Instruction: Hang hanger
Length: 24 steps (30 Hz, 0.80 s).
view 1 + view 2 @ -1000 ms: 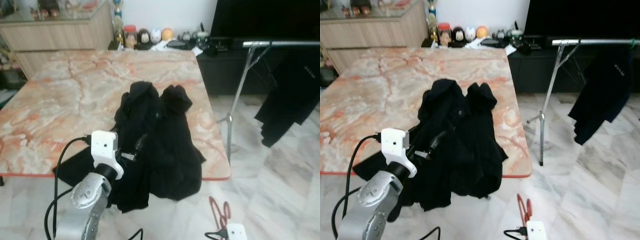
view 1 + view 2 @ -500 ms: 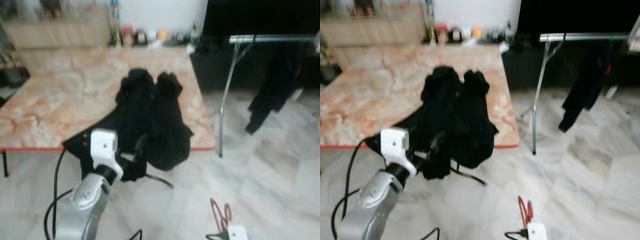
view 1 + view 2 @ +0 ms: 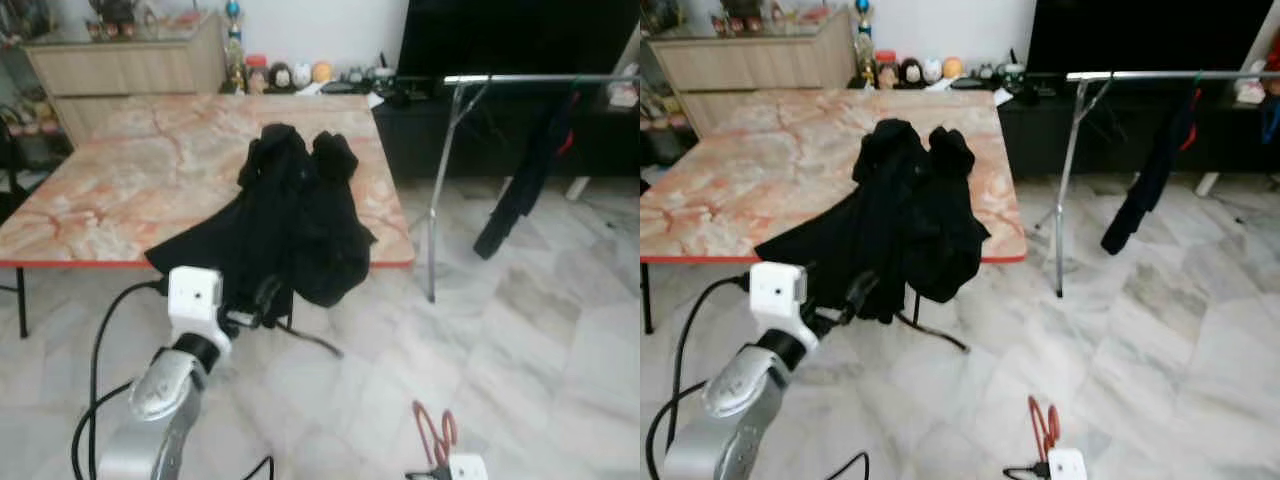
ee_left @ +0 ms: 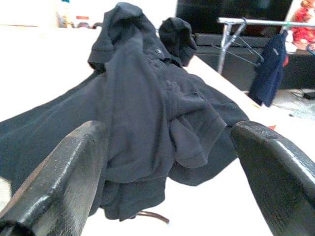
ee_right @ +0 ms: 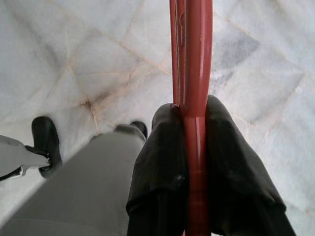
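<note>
The red hanger (image 5: 196, 98) is clamped between the two black fingers (image 5: 157, 167) of the right claw (image 5: 191, 147), low at the robot's right side; its red loop (image 3: 1042, 427) is seen above the marble floor (image 3: 1160, 330) in the eye views. It sits well apart from the silver clothes rail (image 3: 1160, 75), which is set to the right of the table (image 3: 720, 200), w/ a dark garment (image 3: 1145, 185) hung on it.

Betw. robot and rail, the floor is seen, plus the rail's stand leg (image 3: 1068, 190). A heap of black clothes (image 3: 905, 210) is draped over the table's near right edge, part of it hanging off. A thin dark bar is seen on the floor under the hanging part. Behind the table a cabinet (image 3: 750, 60) and small figurines (image 3: 910, 70) are lined along the wall.

The left claw (image 4: 170, 162) is held w/ fingers spread wide, nothing betw. them, pointed at the clothes heap from just off the table edge.

Vs. 1 s ago: the whole view is shifted, so the camera is moved back; more floor and rail are shown now, and the table is seen farther off. The hanger is kept in the same grip low right.
</note>
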### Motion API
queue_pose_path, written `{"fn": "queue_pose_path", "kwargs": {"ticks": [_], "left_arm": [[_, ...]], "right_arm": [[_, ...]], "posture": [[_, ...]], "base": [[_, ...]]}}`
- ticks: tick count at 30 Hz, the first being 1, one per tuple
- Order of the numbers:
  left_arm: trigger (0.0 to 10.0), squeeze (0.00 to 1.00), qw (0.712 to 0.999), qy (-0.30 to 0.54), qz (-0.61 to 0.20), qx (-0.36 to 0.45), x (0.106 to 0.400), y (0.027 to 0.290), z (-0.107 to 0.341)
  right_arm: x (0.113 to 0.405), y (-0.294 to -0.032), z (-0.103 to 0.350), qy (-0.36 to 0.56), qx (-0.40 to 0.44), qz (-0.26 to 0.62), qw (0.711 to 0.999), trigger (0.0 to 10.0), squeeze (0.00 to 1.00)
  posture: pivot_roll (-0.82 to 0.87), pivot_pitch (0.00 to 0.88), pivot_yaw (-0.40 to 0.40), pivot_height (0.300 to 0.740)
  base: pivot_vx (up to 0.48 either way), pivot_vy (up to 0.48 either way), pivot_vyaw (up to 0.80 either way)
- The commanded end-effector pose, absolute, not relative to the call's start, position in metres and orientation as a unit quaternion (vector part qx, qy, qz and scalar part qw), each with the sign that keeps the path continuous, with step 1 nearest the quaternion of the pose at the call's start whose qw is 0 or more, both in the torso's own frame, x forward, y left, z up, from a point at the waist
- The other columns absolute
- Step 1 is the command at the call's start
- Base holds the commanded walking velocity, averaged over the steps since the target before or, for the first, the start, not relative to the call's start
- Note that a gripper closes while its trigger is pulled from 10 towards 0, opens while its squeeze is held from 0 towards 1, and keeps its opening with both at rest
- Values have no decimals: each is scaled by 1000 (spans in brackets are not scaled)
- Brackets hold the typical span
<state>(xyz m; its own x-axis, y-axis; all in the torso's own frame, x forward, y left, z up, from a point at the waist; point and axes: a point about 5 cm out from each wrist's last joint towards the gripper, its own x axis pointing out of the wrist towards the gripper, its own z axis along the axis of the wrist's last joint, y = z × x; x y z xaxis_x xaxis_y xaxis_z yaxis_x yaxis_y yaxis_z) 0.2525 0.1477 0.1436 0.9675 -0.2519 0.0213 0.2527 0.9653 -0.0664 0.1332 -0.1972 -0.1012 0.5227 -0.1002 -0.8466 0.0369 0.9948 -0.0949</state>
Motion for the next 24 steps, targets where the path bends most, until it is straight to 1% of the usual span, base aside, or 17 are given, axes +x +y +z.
{"fn": "queue_pose_path", "kwargs": {"ticks": [1,4,6,11,13,15,17,20,21,22,24], "left_arm": [[10000,0,991,-1,-131,-34,254,146,143],[10000,0,991,17,-127,-28,256,148,135],[10000,0,993,44,-112,-12,258,156,122],[10000,0,991,79,-107,18,259,168,102],[10000,0,985,110,-121,59,257,180,84],[10000,0,983,118,-124,62,256,183,79],[10000,0,979,127,-136,82,255,187,75],[10000,0,973,140,-151,100,255,189,69],[10000,0,970,142,-166,109,254,189,67],[10000,0,967,141,-178,115,255,188,65],[10000,0,965,138,-188,118,255,186,65]], "right_arm": [[138,-199,-99,480,-37,-37,876,10000,0],[138,-199,-99,479,-36,-38,876,10000,0],[139,-198,-99,475,-39,-34,878,10000,0],[141,-198,-98,470,-52,-24,881,10000,0],[146,-197,-97,475,-159,54,864,10000,0],[147,-197,-96,472,-171,68,862,10000,0],[148,-197,-96,470,-176,75,862,10000,0],[150,-197,-95,465,-205,91,857,10000,0],[188,-208,-73,405,-222,129,878,10000,0],[207,-214,-60,371,-232,157,885,10000,0],[210,-216,-55,357,-245,180,883,10000,0]], "posture": [[25,0,-17,740],[26,0,-17,740],[25,0,-18,740],[23,0,-19,740],[11,0,-16,740],[11,0,-16,740],[8,0,-15,740],[4,0,-17,740],[2,0,-18,740],[7,0,-20,740],[6,0,-20,740]], "base": [[0,0,0],[0,0,0],[0,0,0],[0,0,0],[0,0,0],[0,0,0],[0,0,0],[0,0,0],[0,0,0],[0,0,0],[0,0,0]]}}
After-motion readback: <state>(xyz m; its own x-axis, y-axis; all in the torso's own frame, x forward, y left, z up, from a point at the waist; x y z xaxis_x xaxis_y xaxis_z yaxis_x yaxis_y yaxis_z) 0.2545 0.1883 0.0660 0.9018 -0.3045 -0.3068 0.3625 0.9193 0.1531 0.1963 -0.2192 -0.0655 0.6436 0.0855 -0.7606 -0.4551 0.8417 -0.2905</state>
